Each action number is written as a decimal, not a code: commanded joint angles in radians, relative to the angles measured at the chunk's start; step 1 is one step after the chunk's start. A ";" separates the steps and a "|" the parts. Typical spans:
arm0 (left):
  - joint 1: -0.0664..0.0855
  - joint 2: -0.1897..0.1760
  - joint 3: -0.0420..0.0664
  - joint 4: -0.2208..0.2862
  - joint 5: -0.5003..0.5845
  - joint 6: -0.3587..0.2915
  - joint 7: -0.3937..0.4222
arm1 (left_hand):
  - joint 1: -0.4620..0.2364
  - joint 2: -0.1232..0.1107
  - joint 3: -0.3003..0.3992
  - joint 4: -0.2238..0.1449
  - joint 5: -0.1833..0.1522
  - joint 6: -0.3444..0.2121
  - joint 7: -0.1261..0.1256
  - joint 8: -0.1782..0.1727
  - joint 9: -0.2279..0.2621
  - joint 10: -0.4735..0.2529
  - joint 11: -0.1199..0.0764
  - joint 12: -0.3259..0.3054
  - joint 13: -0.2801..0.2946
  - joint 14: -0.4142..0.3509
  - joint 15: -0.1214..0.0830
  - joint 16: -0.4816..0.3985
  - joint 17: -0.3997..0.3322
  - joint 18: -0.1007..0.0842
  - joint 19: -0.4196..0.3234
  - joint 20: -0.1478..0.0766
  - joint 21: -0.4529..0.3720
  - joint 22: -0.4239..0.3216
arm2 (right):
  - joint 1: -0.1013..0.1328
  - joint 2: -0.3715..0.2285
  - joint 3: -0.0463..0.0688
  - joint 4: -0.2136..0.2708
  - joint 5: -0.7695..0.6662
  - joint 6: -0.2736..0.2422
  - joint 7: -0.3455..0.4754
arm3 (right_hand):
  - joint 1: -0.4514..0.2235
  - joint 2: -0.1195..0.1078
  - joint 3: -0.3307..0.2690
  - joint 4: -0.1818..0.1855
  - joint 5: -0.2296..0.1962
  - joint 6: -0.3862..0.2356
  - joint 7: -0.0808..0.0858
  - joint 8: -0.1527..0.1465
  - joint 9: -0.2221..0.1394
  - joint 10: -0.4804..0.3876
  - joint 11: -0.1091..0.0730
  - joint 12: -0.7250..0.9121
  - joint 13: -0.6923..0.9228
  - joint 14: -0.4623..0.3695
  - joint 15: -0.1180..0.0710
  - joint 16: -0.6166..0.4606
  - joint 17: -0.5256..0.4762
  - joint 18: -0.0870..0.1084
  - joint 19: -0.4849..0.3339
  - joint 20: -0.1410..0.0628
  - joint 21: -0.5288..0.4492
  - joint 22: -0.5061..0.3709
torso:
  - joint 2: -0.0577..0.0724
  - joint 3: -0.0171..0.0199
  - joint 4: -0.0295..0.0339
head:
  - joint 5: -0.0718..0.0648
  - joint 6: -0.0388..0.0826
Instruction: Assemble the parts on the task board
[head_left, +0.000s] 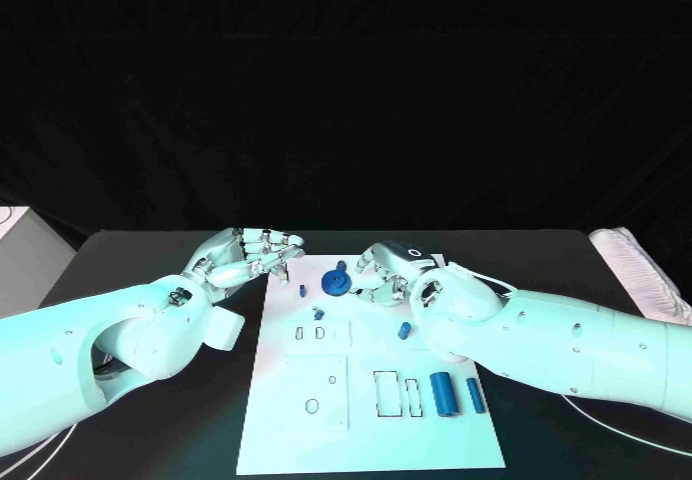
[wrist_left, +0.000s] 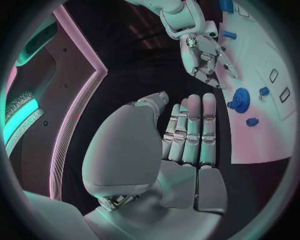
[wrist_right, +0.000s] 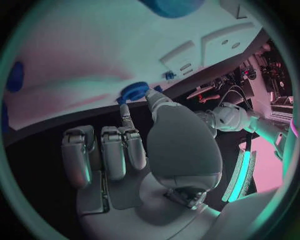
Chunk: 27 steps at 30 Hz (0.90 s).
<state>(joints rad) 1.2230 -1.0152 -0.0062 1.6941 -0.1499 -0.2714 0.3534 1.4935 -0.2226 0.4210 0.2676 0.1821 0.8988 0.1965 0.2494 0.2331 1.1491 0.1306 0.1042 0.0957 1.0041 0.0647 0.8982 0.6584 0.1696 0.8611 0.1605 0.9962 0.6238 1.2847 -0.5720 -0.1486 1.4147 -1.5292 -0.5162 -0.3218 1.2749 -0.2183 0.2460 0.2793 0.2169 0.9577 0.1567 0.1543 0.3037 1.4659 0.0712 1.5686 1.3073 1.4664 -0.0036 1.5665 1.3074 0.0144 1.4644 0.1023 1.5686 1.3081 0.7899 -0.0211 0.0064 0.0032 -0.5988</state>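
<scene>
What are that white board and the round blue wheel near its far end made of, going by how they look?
The white board looks like matte plastic or painted sheet, though I cannot tell which: it is flat, evenly pale and without glare, with neat cut-out slots. The blue wheel seems to be moulded or printed plastic: solid colour all through, dull surface, a toothed-looking rim in the left wrist view. Neither shows any metallic shine.

matt black table (head_left: 159, 400), seemingly plastic blue parts (head_left: 441, 393)

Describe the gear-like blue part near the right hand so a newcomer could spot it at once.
Start at the white task board in the middle of the table and go to its far edge, between the two hands. Just in front of the right hand sits the blue gear: round, toothed and wider than the small blue pieces nearby.
</scene>
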 joint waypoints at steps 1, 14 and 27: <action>0.001 0.002 0.001 -0.004 -0.003 0.015 0.007 | -0.002 0.004 0.005 0.001 -0.007 -0.008 -0.002 0.003 0.001 -0.005 0.000 -0.007 0.001 -0.008 0.000 0.007 -0.001 0.013 -0.007 0.003 0.003 0.001 | 0.016 -0.049 0.006 0.035 0.107 -0.127 0.163 | 0.023 0.004 0.008 -0.007 0.001 -0.012 0.001 -0.007 -0.003 0.105 0.005 0.002 0.263 0.104 0.007 0.004 0.263 -0.014 0.106 0.006 0.002 0.263 | -0.006 0.0008 -0.0068 | 0.000 0.002; 0.000 0.020 0.000 -0.029 -0.003 0.022 0.009 | -0.002 0.003 0.005 0.000 -0.007 -0.008 -0.002 0.003 0.001 -0.005 0.000 -0.007 0.001 -0.008 0.000 0.006 -0.001 0.013 -0.008 0.004 0.004 0.002 | 0.066 -0.337 0.009 0.127 0.415 0.119 0.414 | 0.152 -0.013 0.060 -0.076 -0.002 0.003 0.001 -0.004 -0.009 0.088 0.007 -0.016 0.248 0.104 0.000 0.004 0.263 -0.014 0.106 0.002 0.002 0.263 | -0.025 0.0106 -0.0240 | -0.010 -0.002; -0.001 0.037 -0.001 -0.040 -0.004 0.028 0.010 | 0.000 0.002 0.006 -0.002 -0.007 -0.007 -0.003 0.004 0.002 -0.003 -0.001 -0.006 0.002 -0.010 0.000 0.007 -0.002 0.013 -0.010 0.004 0.005 0.003 | 0.057 -0.408 -0.001 0.048 0.294 0.154 0.376 | 0.172 -0.024 0.067 -0.090 -0.002 -0.004 0.000 -0.010 -0.014 0.082 0.003 -0.023 0.242 0.104 0.000 0.004 0.263 -0.014 0.106 -0.001 0.002 0.263 | -0.026 0.0218 -0.0304 | -0.017 -0.005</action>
<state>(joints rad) 1.2222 -0.9816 -0.0076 1.6531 -0.1502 -0.2638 0.3542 1.4936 -0.2227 0.4210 0.2676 0.1777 0.8953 0.1929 0.2494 0.2339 1.1491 0.1306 0.1005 0.0965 1.0042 0.0647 0.8982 0.6577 0.1697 0.8585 0.1632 0.9962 0.6256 1.3439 -0.9841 -0.1489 1.4693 -1.1813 -0.3919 0.0640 1.4389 -0.2439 0.3125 0.1964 0.2169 0.9581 0.1567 0.1482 0.2912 1.4659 0.0711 1.5504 1.3081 1.4664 -0.0036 1.5665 1.3074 0.0145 1.4644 0.1023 1.5686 1.3077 0.7635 -0.0035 -0.0222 -0.0129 -0.6041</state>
